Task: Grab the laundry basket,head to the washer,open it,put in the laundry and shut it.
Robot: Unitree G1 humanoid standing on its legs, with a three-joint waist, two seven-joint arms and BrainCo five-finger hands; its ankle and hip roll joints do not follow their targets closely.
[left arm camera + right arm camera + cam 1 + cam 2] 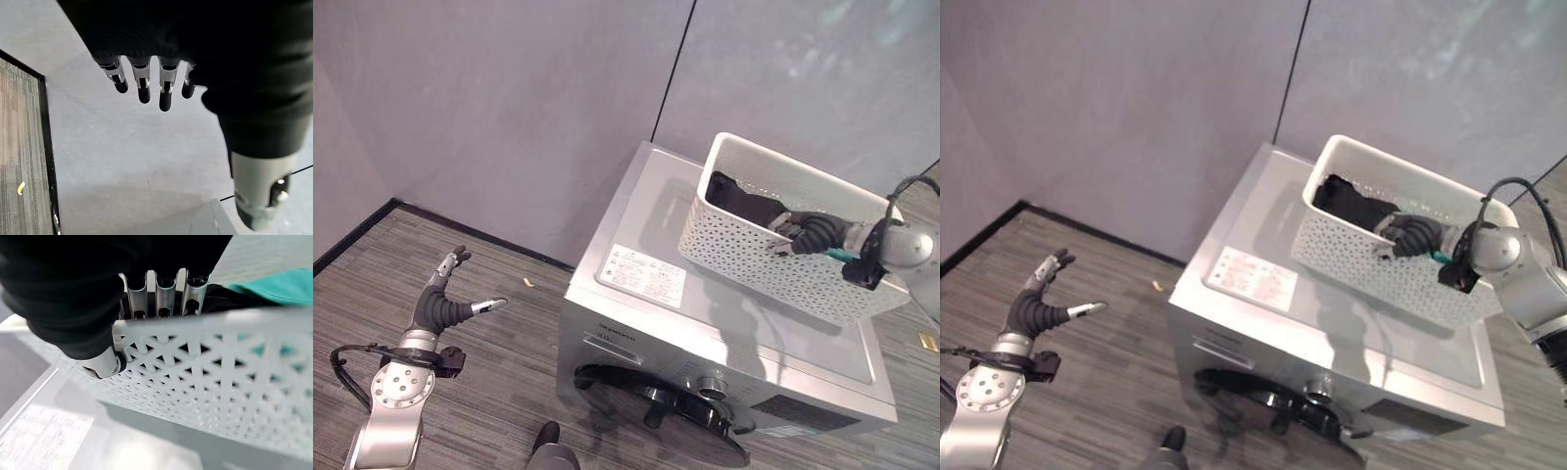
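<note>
A white perforated laundry basket stands on top of the silver washer, toward its back right. Dark laundry lies inside it, and the right wrist view shows a teal cloth in there too. My right hand grips the basket's near rim, fingers hooked inside and thumb pressed on the outer wall. The washer's dark round door shows at the front, low in the view. My left hand hovers open in the air left of the washer, holding nothing.
The washer stands close to a grey wall with a black baseboard. Grey striped carpet spreads to its left. A small yellow scrap lies on the floor near the wall, another at the right edge.
</note>
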